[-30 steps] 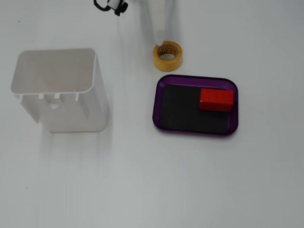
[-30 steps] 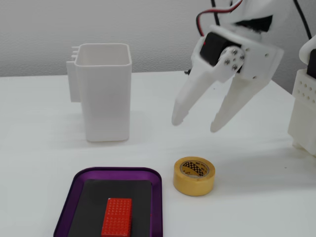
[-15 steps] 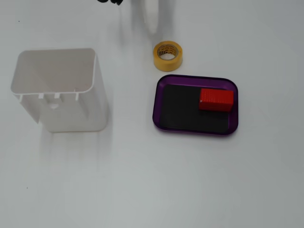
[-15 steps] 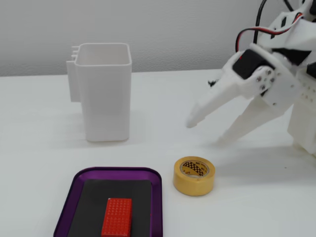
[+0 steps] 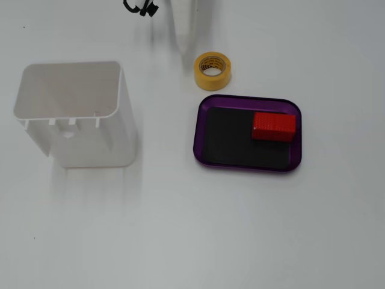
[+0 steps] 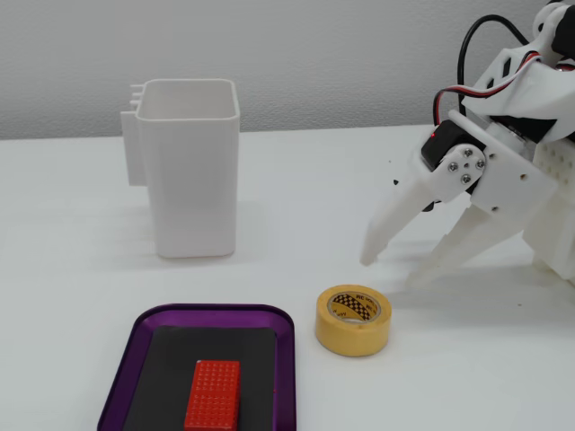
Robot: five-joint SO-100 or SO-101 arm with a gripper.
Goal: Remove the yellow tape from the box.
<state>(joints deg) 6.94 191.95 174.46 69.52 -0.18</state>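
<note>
In a fixed view from above, the arm is almost wholly cut off at the top edge: only a pale, blurred finger (image 5: 183, 27) and a bit of black cable show, so the tool is best read from the fixed view at desk level. There the tool (image 6: 393, 269) hangs with its two white plastic fingers spread well apart, tips down near the desk (image 6: 81, 269), gripping nothing; its far finger is perhaps just touching the surface, though the angle is poor. One yellow tape (image 6: 353, 320) lies flat on the desk, outside and just beside the box (image 6: 286, 346), a single roll with a printed inner ring. The box is one shallow purple tray with rounded corners and a black floor; the bottom edge of this view cuts off its near end. In it rests one red block (image 6: 213, 393), rectangular with a finely ribbed top. One tall white bin (image 6: 190, 166), smooth plastic, stands well apart.
</note>
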